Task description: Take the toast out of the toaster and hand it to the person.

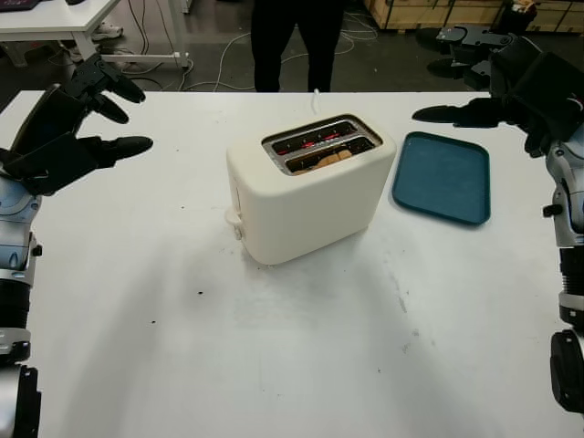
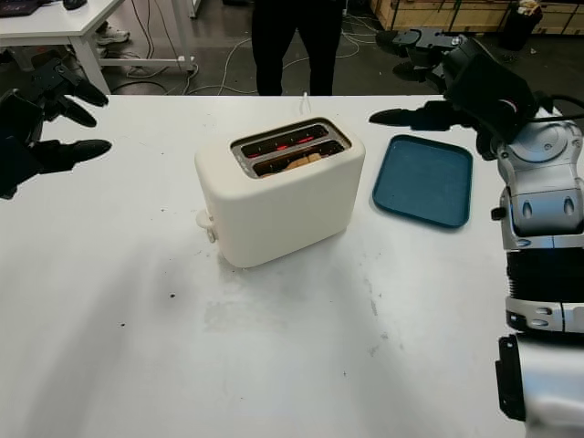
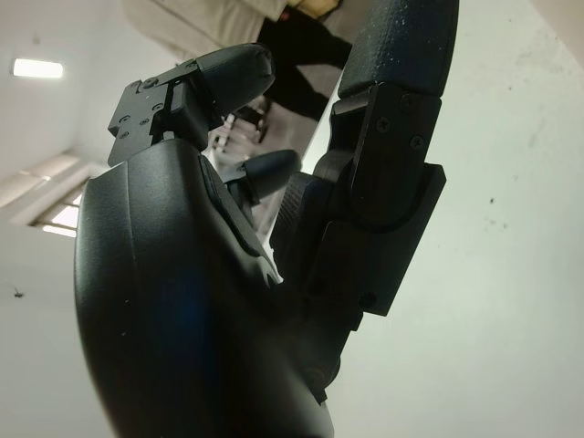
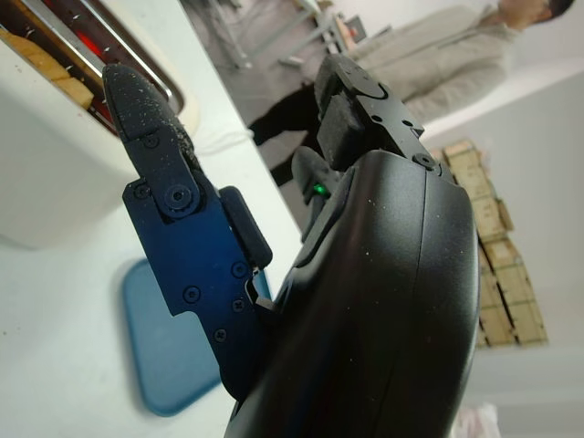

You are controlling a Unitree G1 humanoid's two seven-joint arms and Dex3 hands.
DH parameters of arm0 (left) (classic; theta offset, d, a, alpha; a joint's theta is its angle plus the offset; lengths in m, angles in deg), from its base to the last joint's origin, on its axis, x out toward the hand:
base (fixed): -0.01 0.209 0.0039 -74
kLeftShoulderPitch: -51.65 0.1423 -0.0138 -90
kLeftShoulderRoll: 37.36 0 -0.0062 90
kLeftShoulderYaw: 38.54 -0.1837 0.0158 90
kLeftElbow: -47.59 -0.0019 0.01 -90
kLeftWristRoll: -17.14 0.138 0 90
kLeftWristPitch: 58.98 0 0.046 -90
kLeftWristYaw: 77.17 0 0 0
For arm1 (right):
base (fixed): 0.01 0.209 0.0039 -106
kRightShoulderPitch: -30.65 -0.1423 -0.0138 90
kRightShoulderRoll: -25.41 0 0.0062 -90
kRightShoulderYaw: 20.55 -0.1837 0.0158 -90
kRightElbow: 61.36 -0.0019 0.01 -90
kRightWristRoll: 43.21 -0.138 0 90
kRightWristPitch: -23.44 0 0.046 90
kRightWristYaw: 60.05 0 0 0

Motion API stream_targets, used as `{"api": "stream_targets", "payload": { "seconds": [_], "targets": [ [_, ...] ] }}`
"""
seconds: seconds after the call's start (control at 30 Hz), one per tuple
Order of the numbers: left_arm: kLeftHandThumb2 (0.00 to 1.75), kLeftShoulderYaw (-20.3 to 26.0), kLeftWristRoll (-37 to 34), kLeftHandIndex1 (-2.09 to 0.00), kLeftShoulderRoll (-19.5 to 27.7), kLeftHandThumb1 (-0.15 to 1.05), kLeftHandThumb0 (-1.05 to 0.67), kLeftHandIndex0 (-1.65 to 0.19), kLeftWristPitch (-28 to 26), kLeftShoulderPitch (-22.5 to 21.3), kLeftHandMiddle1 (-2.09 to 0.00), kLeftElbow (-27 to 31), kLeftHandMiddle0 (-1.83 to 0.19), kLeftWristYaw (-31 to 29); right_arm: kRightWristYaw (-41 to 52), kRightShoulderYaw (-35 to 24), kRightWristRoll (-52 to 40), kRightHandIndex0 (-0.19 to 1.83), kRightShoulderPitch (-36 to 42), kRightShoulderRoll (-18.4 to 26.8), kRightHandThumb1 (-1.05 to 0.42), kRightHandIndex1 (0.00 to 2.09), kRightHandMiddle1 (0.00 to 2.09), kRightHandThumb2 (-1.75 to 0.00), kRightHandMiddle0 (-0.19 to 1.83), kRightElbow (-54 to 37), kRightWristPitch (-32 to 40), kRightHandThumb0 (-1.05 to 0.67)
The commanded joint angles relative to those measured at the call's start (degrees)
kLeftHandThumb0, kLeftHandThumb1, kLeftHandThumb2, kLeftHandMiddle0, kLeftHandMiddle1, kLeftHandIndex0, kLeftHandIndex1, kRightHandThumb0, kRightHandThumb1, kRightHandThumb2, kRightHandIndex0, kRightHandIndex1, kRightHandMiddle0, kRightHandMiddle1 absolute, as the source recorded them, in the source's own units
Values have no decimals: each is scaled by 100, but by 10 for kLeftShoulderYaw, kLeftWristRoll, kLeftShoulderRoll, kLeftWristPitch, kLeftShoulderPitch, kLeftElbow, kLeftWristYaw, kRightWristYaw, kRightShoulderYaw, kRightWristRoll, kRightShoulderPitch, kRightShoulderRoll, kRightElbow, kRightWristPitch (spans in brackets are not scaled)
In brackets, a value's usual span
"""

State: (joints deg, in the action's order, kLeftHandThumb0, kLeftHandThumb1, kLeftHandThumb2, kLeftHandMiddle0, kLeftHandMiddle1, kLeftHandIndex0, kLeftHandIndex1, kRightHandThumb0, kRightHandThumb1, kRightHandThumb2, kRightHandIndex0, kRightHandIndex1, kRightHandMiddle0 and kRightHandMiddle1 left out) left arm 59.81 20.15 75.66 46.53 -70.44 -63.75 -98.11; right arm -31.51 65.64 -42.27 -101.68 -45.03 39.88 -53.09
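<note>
Left robot hand (image 1: pixel 87 128) and right robot hand (image 1: pixel 497 100), both open, flank toaster (image 1: pixel 306 187) with toast (image 1: pixel 330 159).

Toast (image 1: pixel 330 160) low in cream toaster's (image 1: pixel 306 205) near slot

Bright, even light falls from overhead; a ceiling lamp (image 3: pixel 38 67) glows in the left wrist view. The white table (image 1: pixel 274 347) is washed pale, with soft shadows just beside the toaster (image 1: pixel 308 187). Red elements glow inside its slots. Near the toaster everything looks sharp.
</note>
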Motion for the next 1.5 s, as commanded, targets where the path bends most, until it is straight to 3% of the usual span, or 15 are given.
{"api": "stream_targets", "payload": {
  "seconds": [0.0,1.47],
  "targets": [
    [18,2,-1,-151,-1,92,-105,0,7,6,-162,-1,0,2,-2,1,3,8,-4,3,-71,63,0,0,42,-5,2,-59],
    [16,2,-1,-152,-1,92,-105,0,0,5,-164,2,0,3,0,3,6,8,-5,5,-71,64,1,0,42,-2,-7,-58]
  ]
}}
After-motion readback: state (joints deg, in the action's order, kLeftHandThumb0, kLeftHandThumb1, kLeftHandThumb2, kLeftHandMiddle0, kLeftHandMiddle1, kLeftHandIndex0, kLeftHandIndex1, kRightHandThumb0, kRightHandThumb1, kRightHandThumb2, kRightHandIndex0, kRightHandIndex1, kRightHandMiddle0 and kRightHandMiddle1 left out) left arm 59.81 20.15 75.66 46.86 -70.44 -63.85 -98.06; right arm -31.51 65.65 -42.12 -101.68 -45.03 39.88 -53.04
